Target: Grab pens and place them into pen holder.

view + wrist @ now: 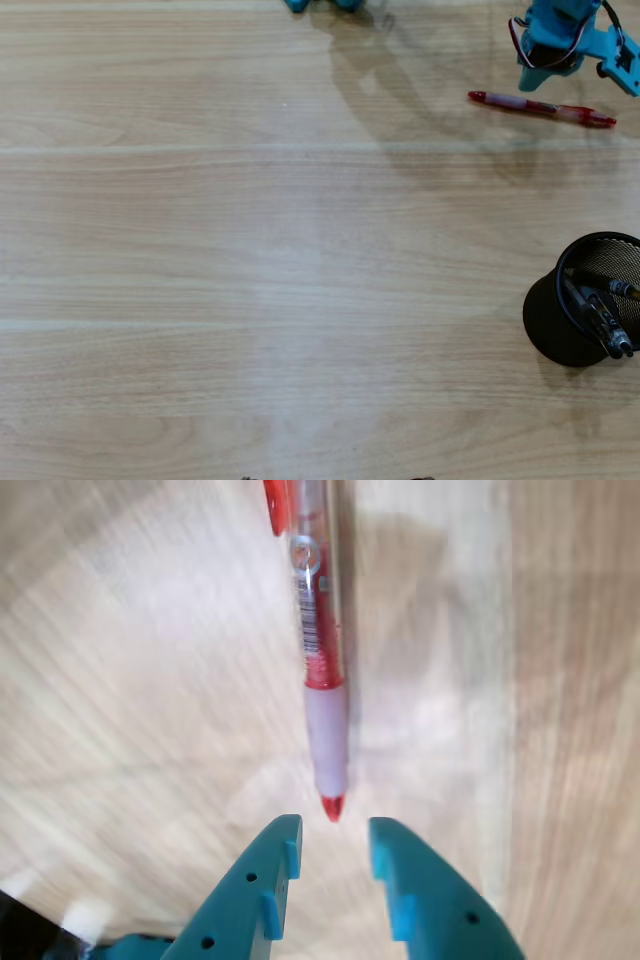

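Your gripper (333,845) hovers over the bench (250,250), jaws spread and empty, lined up just short of the pen (320,650) tip to straddle it. The holder (585,300) stands well apart, apparently already holding pens.

overhead looks down; wrist view close; both share red pen (541,108).
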`<action>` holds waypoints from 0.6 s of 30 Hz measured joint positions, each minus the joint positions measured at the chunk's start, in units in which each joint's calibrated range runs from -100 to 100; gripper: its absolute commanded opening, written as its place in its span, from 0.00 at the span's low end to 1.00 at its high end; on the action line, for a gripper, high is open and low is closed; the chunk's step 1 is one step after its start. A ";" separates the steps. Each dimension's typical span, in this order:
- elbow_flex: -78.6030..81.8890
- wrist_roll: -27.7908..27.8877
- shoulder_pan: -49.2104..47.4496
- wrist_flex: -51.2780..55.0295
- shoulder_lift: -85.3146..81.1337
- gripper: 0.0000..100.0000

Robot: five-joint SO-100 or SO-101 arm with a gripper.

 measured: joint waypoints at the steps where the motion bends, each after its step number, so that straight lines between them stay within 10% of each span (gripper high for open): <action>1: 0.00 -0.10 -0.08 -0.52 0.93 0.21; 18: 3.45 -0.21 -1.44 -9.39 7.02 0.18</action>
